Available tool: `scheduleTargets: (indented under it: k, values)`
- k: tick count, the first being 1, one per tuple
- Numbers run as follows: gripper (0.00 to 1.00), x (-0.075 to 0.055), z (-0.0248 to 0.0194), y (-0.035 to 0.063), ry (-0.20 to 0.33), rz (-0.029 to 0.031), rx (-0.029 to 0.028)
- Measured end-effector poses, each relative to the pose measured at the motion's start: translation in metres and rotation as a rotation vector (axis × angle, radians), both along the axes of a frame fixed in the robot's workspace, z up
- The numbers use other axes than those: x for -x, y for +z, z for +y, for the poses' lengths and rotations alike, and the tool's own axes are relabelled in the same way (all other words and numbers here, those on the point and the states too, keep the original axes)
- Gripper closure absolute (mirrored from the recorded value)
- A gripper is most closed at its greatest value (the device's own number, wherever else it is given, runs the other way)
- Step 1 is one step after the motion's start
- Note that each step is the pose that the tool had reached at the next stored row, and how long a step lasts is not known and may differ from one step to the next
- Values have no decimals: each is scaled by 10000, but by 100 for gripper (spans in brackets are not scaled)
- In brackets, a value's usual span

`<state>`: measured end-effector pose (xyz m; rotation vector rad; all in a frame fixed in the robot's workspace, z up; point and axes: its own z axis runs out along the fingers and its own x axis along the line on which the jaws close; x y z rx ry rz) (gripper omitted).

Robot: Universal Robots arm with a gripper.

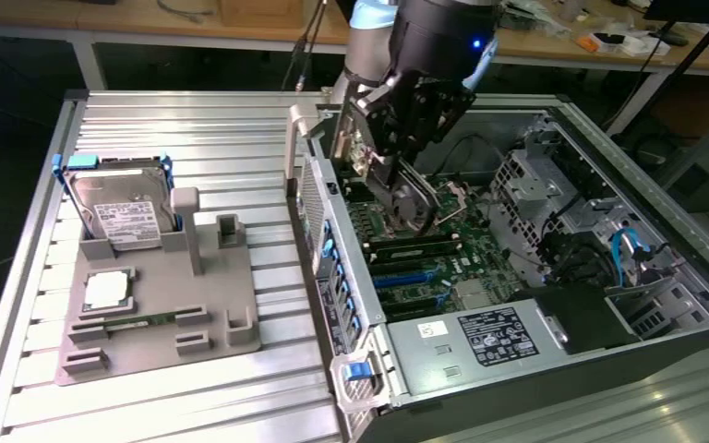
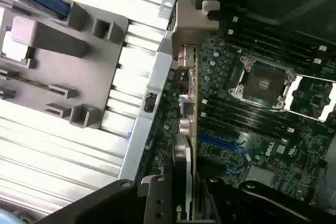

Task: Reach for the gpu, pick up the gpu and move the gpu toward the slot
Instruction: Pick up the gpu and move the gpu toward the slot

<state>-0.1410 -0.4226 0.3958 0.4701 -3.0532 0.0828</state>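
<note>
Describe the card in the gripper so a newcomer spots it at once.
Start at the open black computer case on the slatted metal table. Over its green motherboard, the black gripper clamps a thin green circuit card edge-on. Unlike the fitted parts around it, it ends in a silver bracket.

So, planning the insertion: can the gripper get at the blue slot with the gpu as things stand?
Probably yes: the gripper holds the gpu inside the open case, above the motherboard, and nothing seems to cover the blue slot.
</note>
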Motion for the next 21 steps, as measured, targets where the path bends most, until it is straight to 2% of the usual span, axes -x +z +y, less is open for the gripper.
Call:
scheduleTargets:
  k: [1,2,3,5,21]
  values:
    - [73,43,0,12,-47,-26,-4]
    - [73,43,1,14,-229,-106,8]
    - [73,40,2,14,-278,-124,27]
    - [73,33,2,14,-372,-140,100]
    - [73,-66,4,14,-1377,-153,716]
